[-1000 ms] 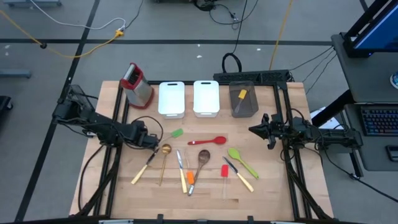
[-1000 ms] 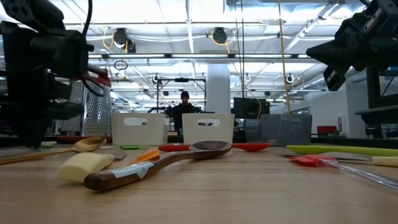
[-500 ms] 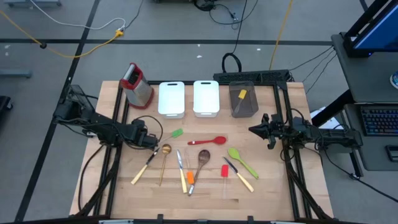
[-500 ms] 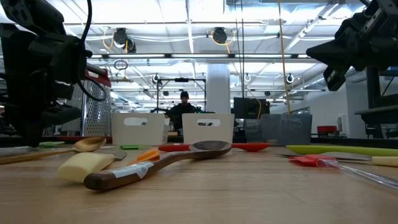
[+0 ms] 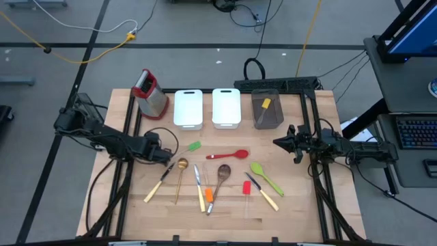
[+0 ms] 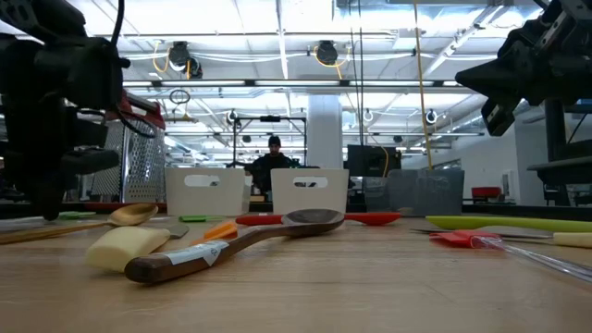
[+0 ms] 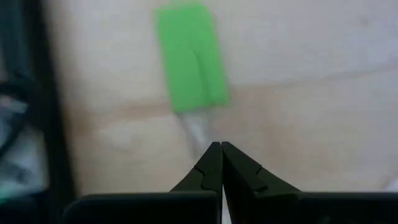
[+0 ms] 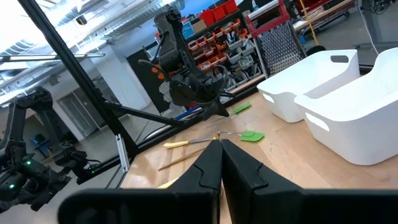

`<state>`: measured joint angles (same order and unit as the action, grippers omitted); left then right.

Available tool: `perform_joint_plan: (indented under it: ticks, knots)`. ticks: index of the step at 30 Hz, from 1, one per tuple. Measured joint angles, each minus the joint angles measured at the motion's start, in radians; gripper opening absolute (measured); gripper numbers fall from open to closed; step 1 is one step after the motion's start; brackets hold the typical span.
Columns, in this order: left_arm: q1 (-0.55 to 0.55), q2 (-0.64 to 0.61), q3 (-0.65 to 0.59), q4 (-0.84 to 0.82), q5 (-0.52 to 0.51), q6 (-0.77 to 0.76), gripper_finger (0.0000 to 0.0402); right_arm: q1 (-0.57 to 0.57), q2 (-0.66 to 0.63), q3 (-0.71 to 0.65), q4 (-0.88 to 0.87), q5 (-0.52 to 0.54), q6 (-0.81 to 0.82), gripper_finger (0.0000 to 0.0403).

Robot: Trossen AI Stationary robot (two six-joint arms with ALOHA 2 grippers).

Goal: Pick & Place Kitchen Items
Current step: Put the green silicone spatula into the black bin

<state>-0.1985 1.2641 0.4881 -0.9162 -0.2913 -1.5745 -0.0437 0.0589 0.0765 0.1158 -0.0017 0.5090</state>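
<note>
A green spatula (image 5: 194,146) with a clear handle lies flat on the table. My left gripper (image 5: 173,156) points steeply down just left of it. In the left wrist view its fingers (image 7: 221,148) are shut, and the spatula's head (image 7: 189,59) lies just beyond them. Other kitchen items lie flat mid-table: a red spoon (image 5: 229,155), gold spoon (image 5: 181,171), cream-handled knife (image 5: 158,183), wooden spoon (image 5: 222,176), green spoon (image 5: 265,176) and red spatula (image 5: 246,188). My right gripper (image 5: 276,143) waits shut, level above the table's right side. My left gripper comes from above, pointing steeply down. Its shut fingertips stand at the near end of the green spatula's clear handle (image 7: 194,129), which runs out of sight behind the tip of one finger. I cannot tell whether they touch or pinch it. The spatula lies flat.
Along the far edge stand a red-topped box grater (image 5: 150,94), two white trays (image 5: 188,109) (image 5: 226,108) and a grey tray (image 5: 274,117) holding a yellow spatula. The arms' black frames run along both table sides. A person shows in the room beyond the table (image 6: 274,159).
My left arm's upper part has drawn slightly toward the table's left edge, while its gripper stays over the same spot. The green spatula and the other items lie where they were.
</note>
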Motion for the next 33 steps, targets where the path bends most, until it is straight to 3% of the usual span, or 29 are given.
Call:
perform_joint_plan:
  ticks: [9,22,33]
  knots:
    - [-0.005,0.012,0.005,-0.013,-0.008,0.0,0.0007,0.0,0.0,0.0,0.0,0.0,0.003,0.0]
    - [0.013,-0.065,0.047,-0.061,-0.046,0.006,0.0005,0.0,0.0,0.0,0.0,0.0,0.004,0.0]
    - [0.055,-0.027,0.047,-0.059,0.08,0.124,0.0001,0.0,0.0,0.0,0.0,-0.003,0.011,0.0]
